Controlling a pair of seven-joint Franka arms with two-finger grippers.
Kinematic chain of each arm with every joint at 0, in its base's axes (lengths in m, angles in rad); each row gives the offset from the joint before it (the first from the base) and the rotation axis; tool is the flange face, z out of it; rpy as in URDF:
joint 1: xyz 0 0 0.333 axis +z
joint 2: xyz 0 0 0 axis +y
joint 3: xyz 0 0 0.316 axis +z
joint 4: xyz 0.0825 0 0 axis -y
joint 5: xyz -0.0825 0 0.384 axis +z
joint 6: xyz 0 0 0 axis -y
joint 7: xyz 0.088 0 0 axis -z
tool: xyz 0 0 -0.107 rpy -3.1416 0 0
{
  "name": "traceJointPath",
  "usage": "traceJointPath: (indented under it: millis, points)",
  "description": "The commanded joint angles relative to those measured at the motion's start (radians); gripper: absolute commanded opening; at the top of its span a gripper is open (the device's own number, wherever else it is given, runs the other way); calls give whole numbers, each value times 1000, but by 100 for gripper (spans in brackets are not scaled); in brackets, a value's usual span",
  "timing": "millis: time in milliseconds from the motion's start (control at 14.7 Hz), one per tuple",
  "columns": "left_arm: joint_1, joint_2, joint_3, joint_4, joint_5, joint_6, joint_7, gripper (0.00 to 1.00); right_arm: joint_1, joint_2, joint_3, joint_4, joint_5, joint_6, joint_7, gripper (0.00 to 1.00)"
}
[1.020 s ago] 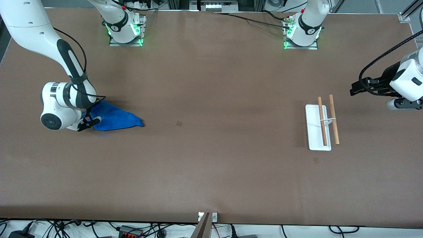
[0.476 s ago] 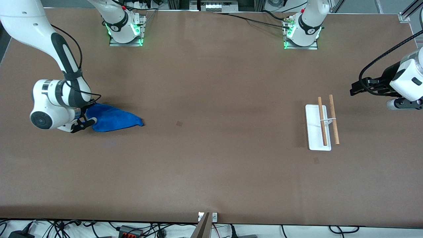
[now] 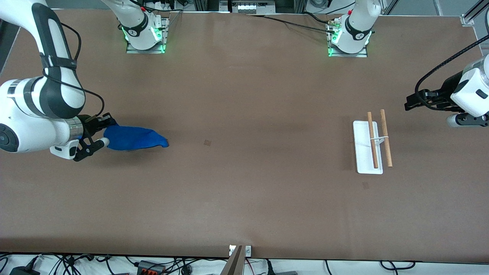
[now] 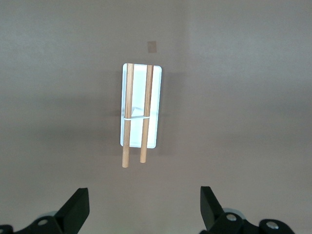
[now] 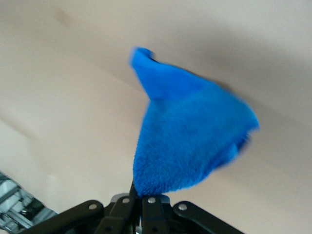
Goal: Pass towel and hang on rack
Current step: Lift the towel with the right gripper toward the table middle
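Right gripper [image 3: 100, 134] sits at the middle left of the front frame, fingers pinched together on one end of the small bright royal-blue fuzzy towel [image 3: 134, 138]. In the right wrist view the same gripper [image 5: 138, 199] clamps the towel [image 5: 187, 146] at the bottom centre, cloth bunched at the fingers and narrowing to a tip higher in the frame. In the front view the towel stretches from the gripper toward frame centre; a shadow lies just under it on the brown table [image 3: 244, 160]. Whether its free tip touches the table cannot be told.

Small rack with a white flat rectangular base, thin white frame and two parallel light-brown wooden rods [image 3: 372, 145] stands at the right centre of the front frame, toward the left arm's end of the table, well apart from the towel. Nothing hangs on it.

Left gripper [image 3: 409, 102] waits at the right edge of the front frame, up over the table near the rack. Left wrist view shows its fingers [image 4: 78, 208] spread wide at the bottom corners, gripper [image 4: 144, 210] holding nothing, the rack [image 4: 141, 111] centred in the upper half.
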Motion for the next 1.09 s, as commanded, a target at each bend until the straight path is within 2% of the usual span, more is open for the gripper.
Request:
traceJointPath:
  millis: [0,136,340,476,680,816,1020]
  points:
    - [8,1,-5,9,0,-2,9,100,26,21,60,100,82,-24,93,0]
    - [10,2,-1,6,0,-3,10,100,86,22,117,185,110,-15,255,0]
    - [11,31,1,3,2,-5,12,100,218,28,148,271,112,71,444,0]
    - [11,99,-7,9,-19,-3,15,100,298,27,149,288,125,154,518,0]
    - [5,114,-7,7,-133,3,162,100,407,31,149,292,210,339,604,0]
    - [7,131,-7,7,-124,-2,216,100,471,39,149,292,251,459,642,0]
    - [-22,134,-16,6,-128,-6,201,100,549,51,149,292,253,560,730,0]
